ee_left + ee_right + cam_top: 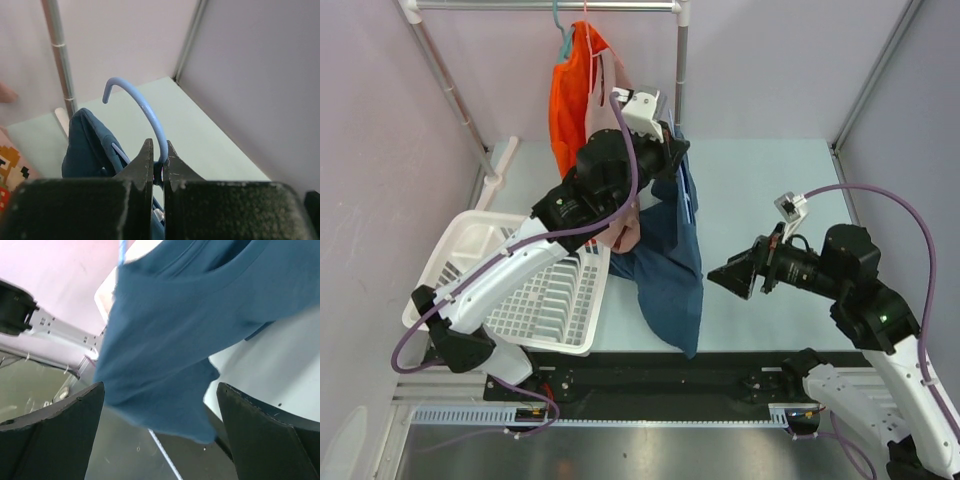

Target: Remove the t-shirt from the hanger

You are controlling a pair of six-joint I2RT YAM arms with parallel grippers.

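Right gripper [161, 387] fingers spread, empty. T-shirt [670, 270] at its 9 o'clock, hanging from hanger [148, 111]. Left gripper [159, 145] at shirt's 12 o'clock pinches the hook base. I'd say strip-off pending: next I grab fabric, pull toward 6.

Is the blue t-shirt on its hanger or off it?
On. The blue t-shirt drapes from the hanger, whose hook the left tool pinches.

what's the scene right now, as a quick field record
left hand: shut on the hanger hook
hanger: hook free, off the rail
t-shirt: blue, on the hanger, hanging down to the table
right hand: open, facing the t-shirt, holding nothing
rail: orange garment hanging
table left: white basket
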